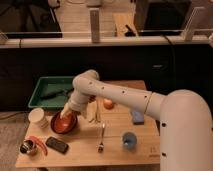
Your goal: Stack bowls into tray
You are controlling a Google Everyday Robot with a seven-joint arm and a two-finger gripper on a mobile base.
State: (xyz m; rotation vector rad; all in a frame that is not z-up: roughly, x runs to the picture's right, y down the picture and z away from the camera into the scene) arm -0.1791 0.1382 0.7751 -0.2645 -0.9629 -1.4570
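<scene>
The red-orange bowl [63,123] sits on the wooden table [115,150], in front of the green tray [38,93] at the back left. Its outer rim looks dark. I cannot make out a separate purple bowl. My gripper [66,114] reaches down from the white arm and is above the bowl's far rim, over its inside. The tray holds a dark object [56,92].
A white paper cup [37,116] stands left of the bowl. A small blue cup [129,140], a fork [101,137], a blue sponge [136,117], an orange fruit [107,103], a black device [56,145], a metal cup [27,147] and a red pepper [38,144] lie around.
</scene>
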